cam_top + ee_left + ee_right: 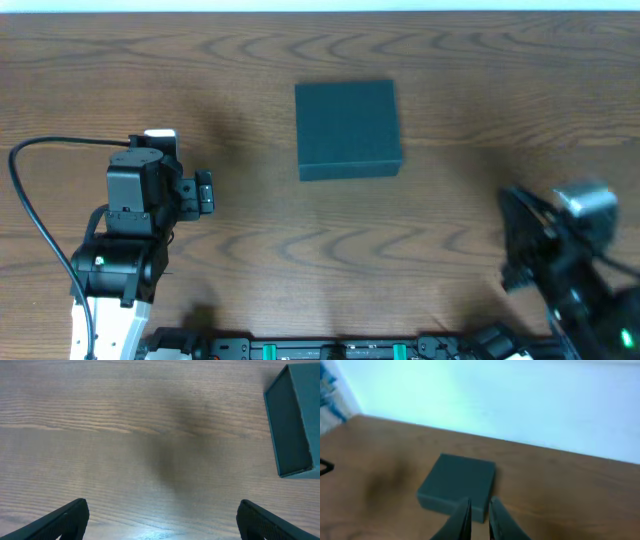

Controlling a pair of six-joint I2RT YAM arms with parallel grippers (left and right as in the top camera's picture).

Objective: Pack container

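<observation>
The container (348, 130) is a dark teal square box that sits with its lid down on the wooden table, a little behind centre. In the left wrist view the container (295, 420) shows only at the right edge. My left gripper (205, 190) hovers left of the box, well apart from it. Its fingers (65, 520) stand wide open over bare wood. My right gripper (512, 235) is at the front right, raised and aimed toward the container (457, 487). Its fingertips (466, 510) are parted by a narrow gap with nothing between them.
A black cable (30, 200) loops over the table at the far left beside the left arm. The table's far edge (520, 444) meets a pale wall. Bare wood (330, 250) lies between the two arms in front of the box.
</observation>
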